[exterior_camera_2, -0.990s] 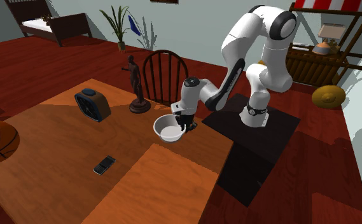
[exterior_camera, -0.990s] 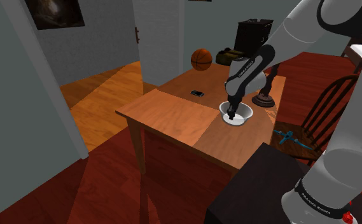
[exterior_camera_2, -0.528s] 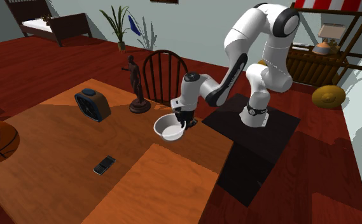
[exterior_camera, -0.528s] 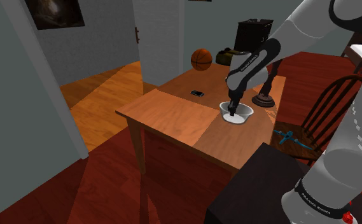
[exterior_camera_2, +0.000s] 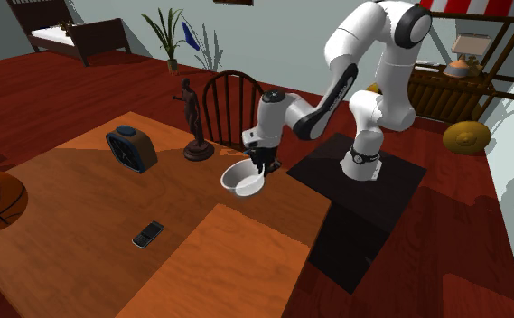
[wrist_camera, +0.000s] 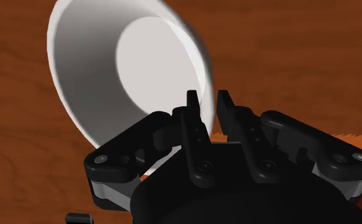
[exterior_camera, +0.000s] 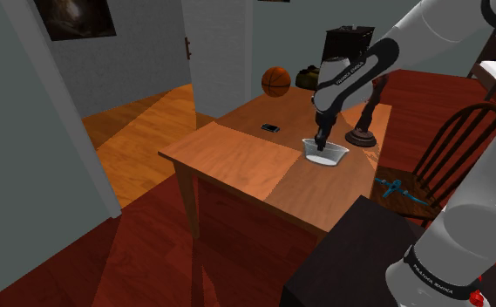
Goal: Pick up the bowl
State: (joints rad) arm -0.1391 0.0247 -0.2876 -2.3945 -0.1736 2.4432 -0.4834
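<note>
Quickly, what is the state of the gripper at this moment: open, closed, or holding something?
The gripper: closed, holding the white bowl by its rim.

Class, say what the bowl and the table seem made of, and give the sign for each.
The bowl is plain smooth white with no pattern: perhaps ceramic or plastic, undecidable. The table looks wooden: brown grain streaks, matte finish.
</note>
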